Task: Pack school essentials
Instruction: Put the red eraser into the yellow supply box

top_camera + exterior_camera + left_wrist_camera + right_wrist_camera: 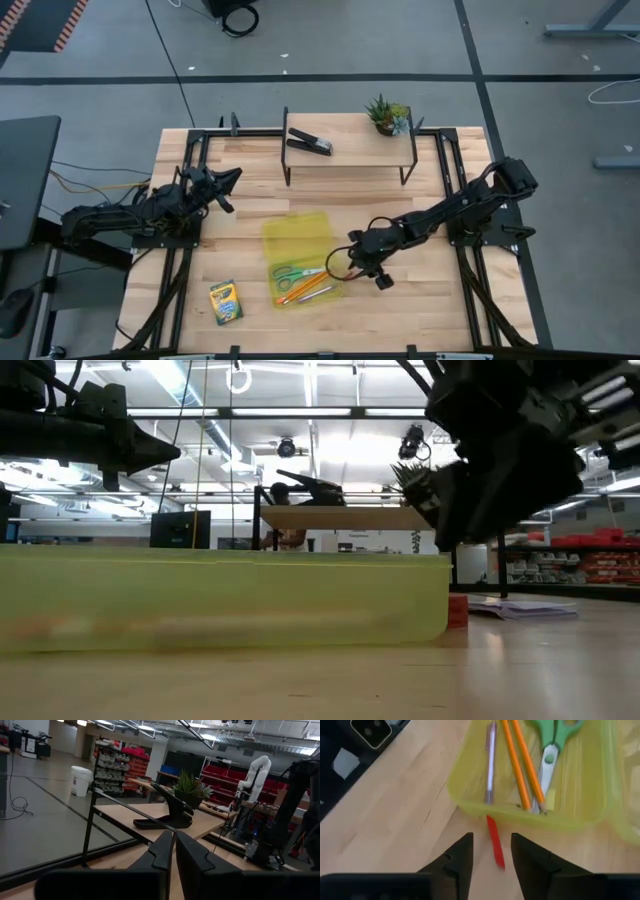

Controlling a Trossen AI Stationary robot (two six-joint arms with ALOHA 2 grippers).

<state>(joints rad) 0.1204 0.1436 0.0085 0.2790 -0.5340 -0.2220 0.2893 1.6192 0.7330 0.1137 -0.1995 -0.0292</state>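
Two black jointed arms [440, 212]; matte angular fingers [457, 860].

Overhead, table-level, 2 wrist views

Scissors [551, 746] and two pencils [522, 762] in the open case [470, 795] just ahead of the right fingers [462, 856], block [495, 842] on the desk [405, 805] between those fingers, stapler [167, 815] and plant [190, 790] on the shelf [135, 812] beyond the left fingers [162, 851], crayon box [226, 301] well apart from both.

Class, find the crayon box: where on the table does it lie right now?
In the high view the crayon box lies flat near the table's front edge, on the left arm's side, apart from the yellow tray.
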